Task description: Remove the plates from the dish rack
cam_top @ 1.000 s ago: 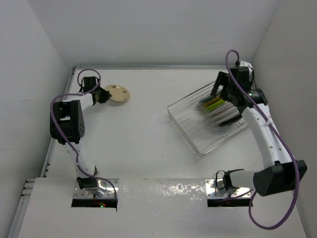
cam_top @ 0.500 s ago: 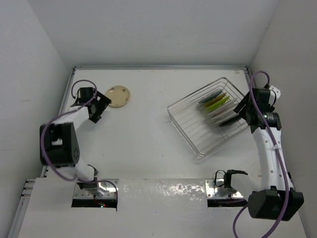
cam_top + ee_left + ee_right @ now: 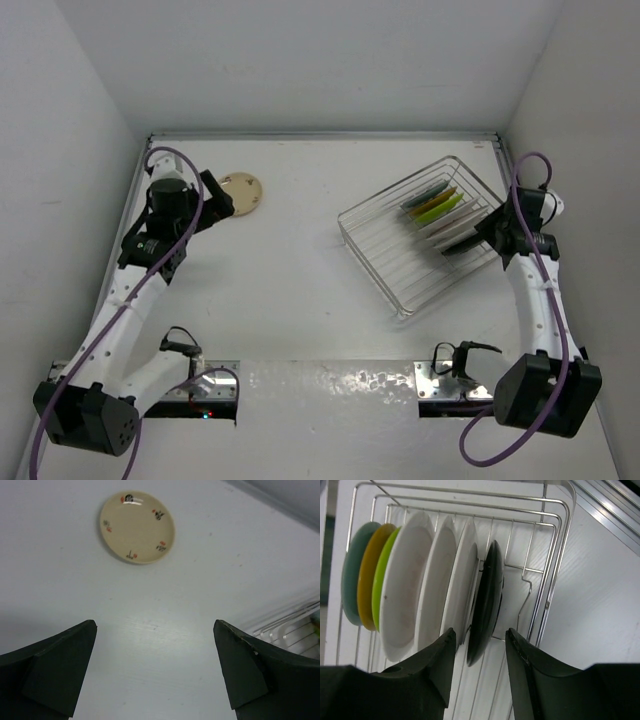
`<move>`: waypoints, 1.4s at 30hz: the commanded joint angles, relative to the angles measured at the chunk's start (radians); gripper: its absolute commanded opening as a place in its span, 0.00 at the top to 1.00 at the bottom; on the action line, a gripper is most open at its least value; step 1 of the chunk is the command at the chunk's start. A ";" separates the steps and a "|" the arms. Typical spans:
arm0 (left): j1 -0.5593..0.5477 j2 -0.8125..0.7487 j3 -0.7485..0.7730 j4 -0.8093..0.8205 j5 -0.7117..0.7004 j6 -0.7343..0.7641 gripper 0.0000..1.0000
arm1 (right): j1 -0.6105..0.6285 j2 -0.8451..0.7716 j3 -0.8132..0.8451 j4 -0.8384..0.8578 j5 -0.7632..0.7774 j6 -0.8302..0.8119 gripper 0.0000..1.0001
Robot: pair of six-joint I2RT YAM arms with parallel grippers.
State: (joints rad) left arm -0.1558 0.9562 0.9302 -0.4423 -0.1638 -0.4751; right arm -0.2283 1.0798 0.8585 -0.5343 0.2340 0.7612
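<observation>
Now, left gripper (image 3: pixel 154 625): we see jaws wide, beige plate (image 3: pixel 137 526) ahead
Right gripper (image 3: pixel 480 632): we see jaws half apart, astride black plate (image 3: pixel 487 590) in dish rack (image 3: pixel 380 250)

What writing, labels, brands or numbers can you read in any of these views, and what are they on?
No readable text in any view.
Beige plate, flat outside the dish rack: small red and dark painted marks near its rim, pictures rather than letters.
Plates standing in the dish rack: plain faces, no print showing.
</observation>
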 commanded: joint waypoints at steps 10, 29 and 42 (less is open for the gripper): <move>0.006 -0.033 -0.065 -0.065 -0.065 0.181 0.00 | -0.002 0.048 -0.003 0.054 0.025 0.075 0.63; 0.006 -0.025 -0.071 -0.058 -0.048 0.185 0.00 | -0.002 0.075 -0.102 0.105 0.060 0.139 0.89; 0.007 -0.022 -0.060 -0.055 -0.048 0.171 0.00 | -0.002 -0.007 0.135 -0.095 0.136 0.113 0.97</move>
State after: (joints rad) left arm -0.1555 0.9360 0.8597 -0.5270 -0.2100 -0.3004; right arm -0.2268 1.1351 0.8719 -0.5800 0.3126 0.8906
